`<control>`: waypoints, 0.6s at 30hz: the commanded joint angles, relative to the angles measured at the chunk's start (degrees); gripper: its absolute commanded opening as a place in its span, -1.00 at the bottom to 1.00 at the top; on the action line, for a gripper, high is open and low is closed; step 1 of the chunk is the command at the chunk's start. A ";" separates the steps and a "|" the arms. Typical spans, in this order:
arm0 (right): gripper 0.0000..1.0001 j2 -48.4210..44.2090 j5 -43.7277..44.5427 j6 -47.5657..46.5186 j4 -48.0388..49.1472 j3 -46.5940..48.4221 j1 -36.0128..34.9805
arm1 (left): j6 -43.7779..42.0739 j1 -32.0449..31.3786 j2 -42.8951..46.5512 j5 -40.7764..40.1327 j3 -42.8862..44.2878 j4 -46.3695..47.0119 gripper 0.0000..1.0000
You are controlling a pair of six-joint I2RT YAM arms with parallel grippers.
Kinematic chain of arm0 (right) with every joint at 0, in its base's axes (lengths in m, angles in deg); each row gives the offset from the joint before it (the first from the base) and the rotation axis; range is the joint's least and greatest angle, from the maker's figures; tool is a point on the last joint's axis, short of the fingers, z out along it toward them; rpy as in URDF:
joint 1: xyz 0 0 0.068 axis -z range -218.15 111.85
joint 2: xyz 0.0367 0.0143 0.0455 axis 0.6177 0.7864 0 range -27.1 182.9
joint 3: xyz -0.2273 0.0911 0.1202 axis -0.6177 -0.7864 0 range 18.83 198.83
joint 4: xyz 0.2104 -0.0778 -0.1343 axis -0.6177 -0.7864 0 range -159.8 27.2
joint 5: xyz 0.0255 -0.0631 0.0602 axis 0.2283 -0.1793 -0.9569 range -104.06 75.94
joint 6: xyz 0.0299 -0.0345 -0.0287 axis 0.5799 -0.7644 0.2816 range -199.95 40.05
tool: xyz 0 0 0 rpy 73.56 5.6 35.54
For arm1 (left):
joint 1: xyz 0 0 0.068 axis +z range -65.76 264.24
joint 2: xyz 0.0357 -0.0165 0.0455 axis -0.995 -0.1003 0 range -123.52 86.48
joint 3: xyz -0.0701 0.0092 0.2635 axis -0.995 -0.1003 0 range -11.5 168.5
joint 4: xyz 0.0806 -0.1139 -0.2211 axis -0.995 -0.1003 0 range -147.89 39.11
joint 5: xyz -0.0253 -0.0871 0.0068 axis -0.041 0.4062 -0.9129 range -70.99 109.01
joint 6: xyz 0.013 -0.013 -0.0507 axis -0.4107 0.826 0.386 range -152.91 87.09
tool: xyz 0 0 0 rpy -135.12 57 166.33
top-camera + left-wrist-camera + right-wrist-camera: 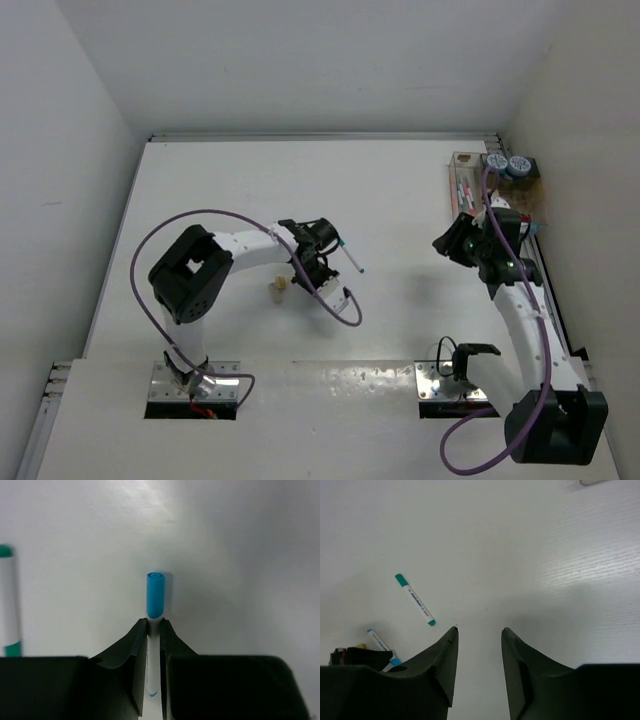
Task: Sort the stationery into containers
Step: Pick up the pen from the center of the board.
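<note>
The blue pen (155, 592) is held in the left gripper (154, 625). The jaws are shut tight on its white body. In the left wrist view the pen's long side is seen running straight away from the gripper, with the blue cap sticking out in front. In the top view the same pen (338, 293) is hidden under the left gripper. Whether it is lifted off the table cannot be told.

A teal pen (352, 257) is laid just beyond it on the far side, slanted from far left to near right. The two pens are not touching. A small tan block (278, 289) is set to the left of the left gripper.

The jaws of the right gripper (479, 630) are set partly apart, and only bare table is seen between them. Both pens are shown at once in the right wrist view, off to its left side.

The boxes (456, 165) are shown only in the top view. They are placed at the far right, by the table's right edge, with their long sides running near to far. A few pens (463, 190) are laid inside the clear one, along its length. Two rolls (507, 163) are seen at the far end.

A wide stretch of white table is seen between the blue pen and the boxes.
</note>
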 commanded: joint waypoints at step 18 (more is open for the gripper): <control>-0.09 2.04 -4.56 13.83 19.37 9.69 -15.02 | 132.97 16.43 -2.09 14.10 33.91 43.51 -1.00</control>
